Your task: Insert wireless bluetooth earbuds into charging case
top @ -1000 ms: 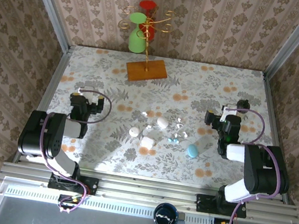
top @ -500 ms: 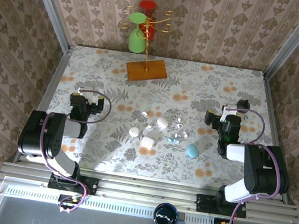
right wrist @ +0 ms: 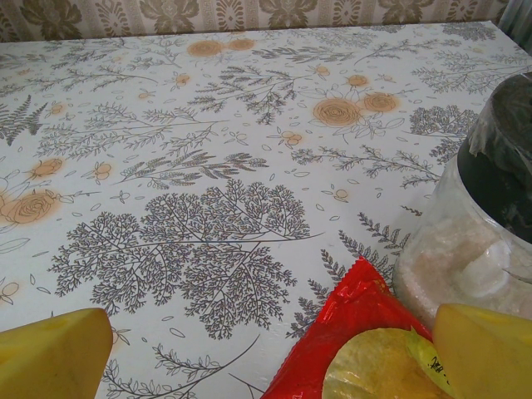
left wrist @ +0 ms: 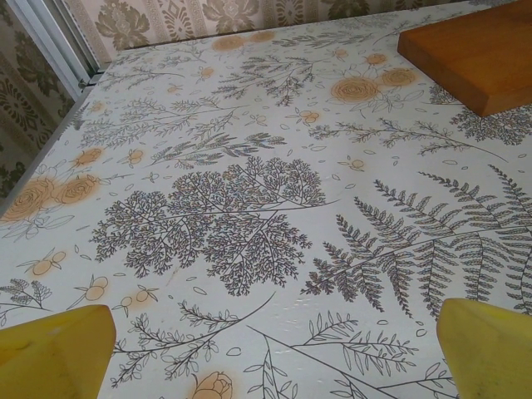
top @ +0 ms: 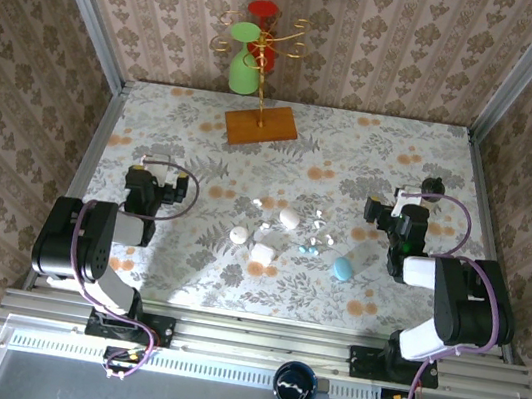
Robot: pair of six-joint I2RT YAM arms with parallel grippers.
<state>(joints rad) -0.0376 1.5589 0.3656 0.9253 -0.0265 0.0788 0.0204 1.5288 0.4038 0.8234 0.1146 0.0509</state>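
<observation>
Several tiny white and pale blue earbuds (top: 320, 230) lie scattered at the middle of the floral table. Among them are white pebble-like charging cases (top: 262, 254), (top: 289, 218) and a pale blue one (top: 342, 268). My left gripper (top: 157, 178) hovers low over the table well left of them, open, its yellow fingertips (left wrist: 54, 353) wide apart over bare cloth. My right gripper (top: 402, 203) sits to the right of the cluster, also open (right wrist: 270, 366), with nothing held between its yellow fingertips (right wrist: 486, 349).
A red packet (right wrist: 366, 324) and a clear jar with a dark lid (right wrist: 478, 224) lie just ahead of the right gripper. A wooden base (top: 261, 124) with a gold stand holding green and red cups (top: 246, 60) stands at the back. Patterned walls enclose the table.
</observation>
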